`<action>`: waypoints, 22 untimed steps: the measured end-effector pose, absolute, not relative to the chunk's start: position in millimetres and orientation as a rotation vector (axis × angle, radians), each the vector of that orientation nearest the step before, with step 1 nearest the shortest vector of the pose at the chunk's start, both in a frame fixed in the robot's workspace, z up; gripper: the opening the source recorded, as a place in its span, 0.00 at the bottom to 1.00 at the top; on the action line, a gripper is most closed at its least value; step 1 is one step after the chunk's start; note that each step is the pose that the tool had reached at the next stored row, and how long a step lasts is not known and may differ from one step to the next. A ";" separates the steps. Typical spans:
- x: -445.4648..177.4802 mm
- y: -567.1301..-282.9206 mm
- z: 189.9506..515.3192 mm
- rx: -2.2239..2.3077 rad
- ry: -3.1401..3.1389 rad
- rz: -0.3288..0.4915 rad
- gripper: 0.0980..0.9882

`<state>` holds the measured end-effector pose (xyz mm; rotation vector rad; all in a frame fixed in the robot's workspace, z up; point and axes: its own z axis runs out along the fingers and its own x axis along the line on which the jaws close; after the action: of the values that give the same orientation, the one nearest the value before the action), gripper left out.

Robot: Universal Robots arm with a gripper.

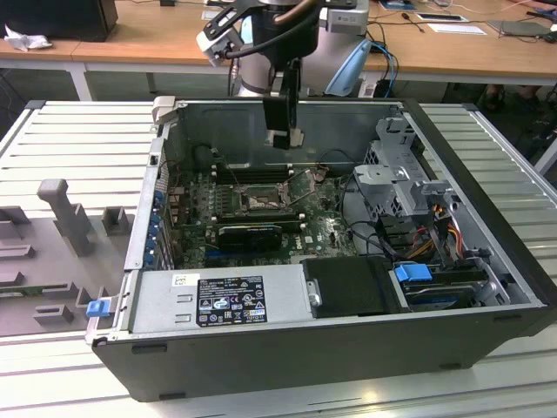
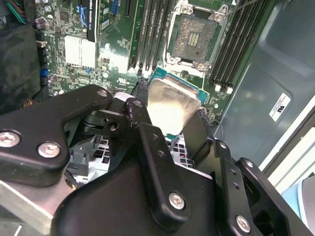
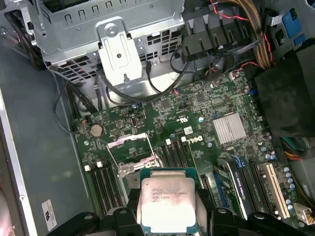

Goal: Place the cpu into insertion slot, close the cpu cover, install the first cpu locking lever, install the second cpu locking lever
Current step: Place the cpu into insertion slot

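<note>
Black pincer (image 1: 285,132) clenched on the small, flat, square silvery-beige cpu (image 3: 167,204), held clear above the green motherboard (image 3: 197,113) and apart from the square dark insertion slot (image 2: 193,37), whose contacts lie exposed. The open dark-grey computer case (image 1: 261,366) rests on a ribbed grey metal table (image 1: 78,131); wooden-topped tables (image 1: 139,39) stand behind.
</note>
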<state>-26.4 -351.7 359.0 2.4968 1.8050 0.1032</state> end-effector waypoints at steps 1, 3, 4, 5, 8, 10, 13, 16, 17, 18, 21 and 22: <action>-26.3 -351.7 358.9 2.501 1.799 0.103 0.48; -26.4 -351.7 358.4 2.514 1.780 0.102 0.48; -26.4 -351.7 358.2 2.518 1.773 0.102 0.48; -26.7 -351.7 357.6 2.518 1.774 0.102 0.48; -26.9 -351.7 354.2 2.454 1.865 0.106 0.48; -26.9 -351.7 352.4 2.408 1.928 0.108 0.48; -27.2 -351.7 350.6 2.369 1.978 0.109 0.48; -27.7 -351.7 347.7 2.340 2.018 0.106 0.48; -27.7 -351.7 345.0 2.331 2.028 0.107 0.48; -27.7 -351.6 343.5 2.329 2.030 0.107 0.48; -27.7 -351.6 339.1 2.323 2.038 0.107 0.48; -27.8 -351.6 338.1 2.320 2.042 0.107 0.48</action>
<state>-27.8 -351.6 338.1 2.3197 2.0419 0.1070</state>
